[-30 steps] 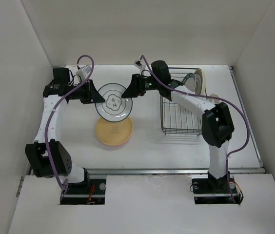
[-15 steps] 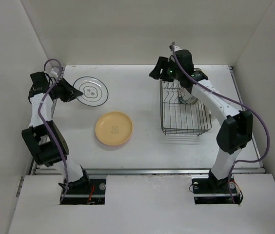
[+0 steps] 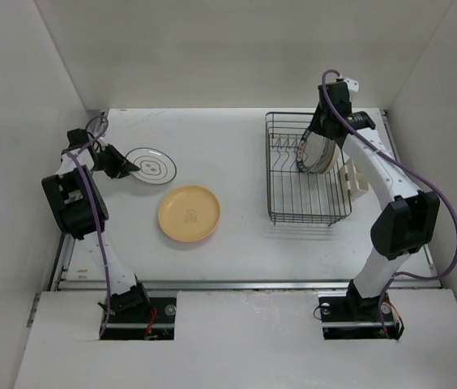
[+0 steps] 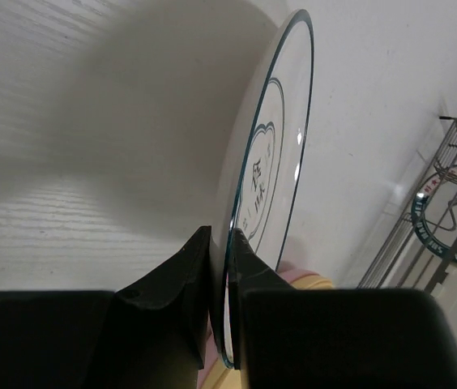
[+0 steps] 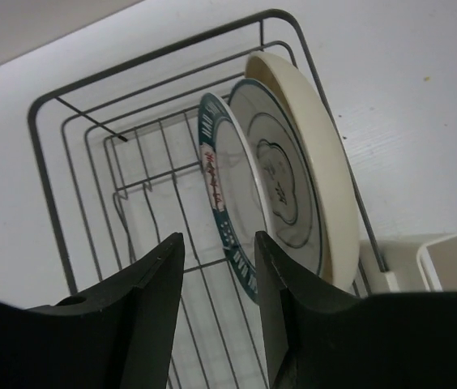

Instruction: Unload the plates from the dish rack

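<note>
Evidently two jobs are under way at once. At the far left of the table (image 3: 237, 243), the left gripper (image 4: 222, 243) is clamped on the near rim of a ringed white plate (image 4: 271, 174), one finger on each face. That edge grip lets the arm carry the plate and lay it flat. The plate hangs low and tilted, near the yellow-orange plate (image 3: 189, 214) that lies flat on the table, but apart from it. Whether its far edge touches the surface I cannot tell. It looks meant to go down there so the unloaded plates lie side by side, well clear of the dish rack (image 3: 309, 220). Over the rack's far right end the right gripper (image 5: 216, 251) has its fingers apart and points down at three plates standing on edge among the dividers. These are a teal-rimmed plate (image 5: 232, 194), a blue-ringed plate (image 5: 281, 186) behind it, and a cream plate (image 5: 319, 154) nearest the cutlery cup (image 5: 443, 259). Standing upright, they offer only their top rims to a two-finger pinch. The teal rim lines up with the gap between the fingers, just beyond the tips and not yet between them, so it is probably the next plate out.
</note>
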